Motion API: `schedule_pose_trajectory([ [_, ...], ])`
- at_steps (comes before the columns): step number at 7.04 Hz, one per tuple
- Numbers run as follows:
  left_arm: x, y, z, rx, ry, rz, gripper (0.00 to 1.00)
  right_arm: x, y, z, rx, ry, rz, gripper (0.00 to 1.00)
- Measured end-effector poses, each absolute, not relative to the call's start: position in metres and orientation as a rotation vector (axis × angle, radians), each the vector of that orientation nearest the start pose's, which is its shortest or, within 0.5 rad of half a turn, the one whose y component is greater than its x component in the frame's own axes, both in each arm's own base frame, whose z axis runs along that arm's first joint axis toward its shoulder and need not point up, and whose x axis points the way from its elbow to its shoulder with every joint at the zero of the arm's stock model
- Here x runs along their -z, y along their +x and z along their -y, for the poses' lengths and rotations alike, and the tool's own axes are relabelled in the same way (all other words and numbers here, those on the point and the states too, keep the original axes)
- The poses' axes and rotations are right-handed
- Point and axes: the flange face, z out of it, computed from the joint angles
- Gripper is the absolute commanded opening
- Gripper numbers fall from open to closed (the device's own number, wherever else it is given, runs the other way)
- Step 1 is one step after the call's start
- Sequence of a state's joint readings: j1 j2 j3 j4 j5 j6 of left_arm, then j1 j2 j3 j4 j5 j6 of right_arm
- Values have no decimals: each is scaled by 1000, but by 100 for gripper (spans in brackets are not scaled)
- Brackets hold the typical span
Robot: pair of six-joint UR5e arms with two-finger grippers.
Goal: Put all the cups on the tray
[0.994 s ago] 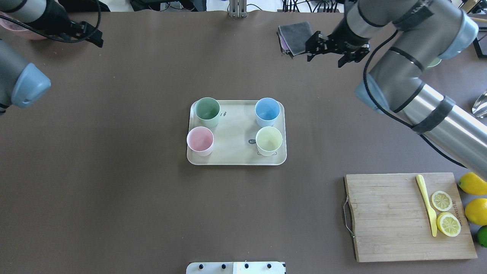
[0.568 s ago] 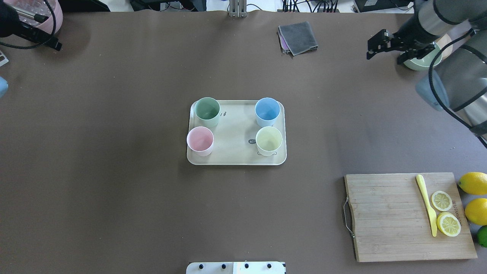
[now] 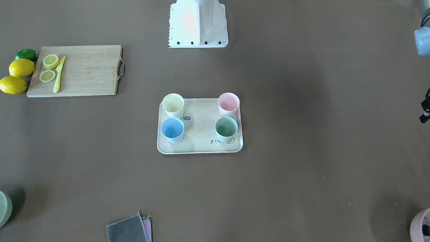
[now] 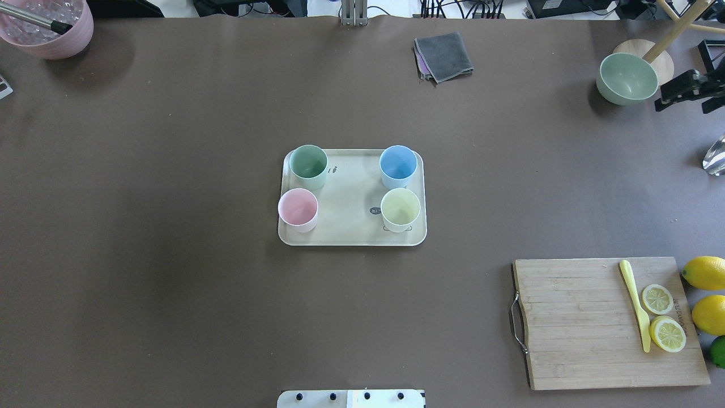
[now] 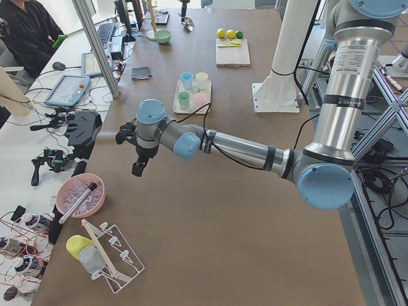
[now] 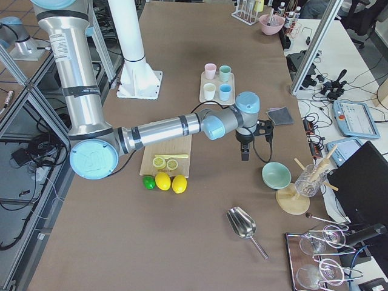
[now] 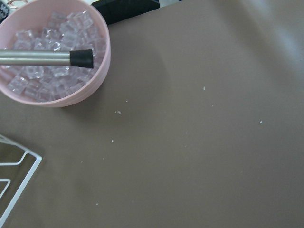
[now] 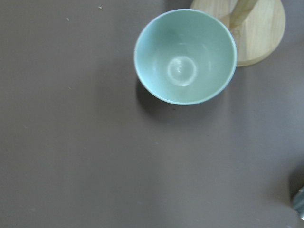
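Note:
The cream tray (image 4: pixel 351 198) lies at the table's middle. Four cups stand upright on it: mint green (image 4: pixel 308 165) and light blue (image 4: pixel 398 165) at the far corners, pale pink (image 4: pixel 298 208) and pale yellow (image 4: pixel 400 208) at the near corners. The front-facing view shows the same tray (image 3: pixel 200 134). My right gripper (image 4: pixel 682 105) is open and empty at the far right edge, beside the pale-green bowl. My left gripper (image 5: pixel 132 153) hangs over the table's left part near the pink pot. It is open.
A pale-green bowl (image 4: pixel 627 78) and a wooden stand sit at the far right. A mauve pot of ice (image 4: pixel 48 28) is at the far left corner. A grey cloth (image 4: pixel 443 55) lies at the back. A cutting board (image 4: pixel 595 323) with knife, lemon slices and lemons is at the near right.
Both arms have swung outward away from the tray. The right gripper moved right past the bowl, and the left arm left the overhead view. The cups and tray have not moved.

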State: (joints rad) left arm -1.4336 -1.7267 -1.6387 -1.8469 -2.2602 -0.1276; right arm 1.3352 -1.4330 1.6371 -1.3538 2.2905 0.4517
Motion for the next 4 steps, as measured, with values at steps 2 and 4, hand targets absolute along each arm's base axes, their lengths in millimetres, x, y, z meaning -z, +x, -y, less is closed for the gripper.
schedule_pose_trajectory([
  [2,-540,-42,566,-163,324,-701,98,-591,16,525,28,129,778,100],
  [4,-573,-61,549,-127,252,-698,98,-630,71,489,64,93,764,100],
])
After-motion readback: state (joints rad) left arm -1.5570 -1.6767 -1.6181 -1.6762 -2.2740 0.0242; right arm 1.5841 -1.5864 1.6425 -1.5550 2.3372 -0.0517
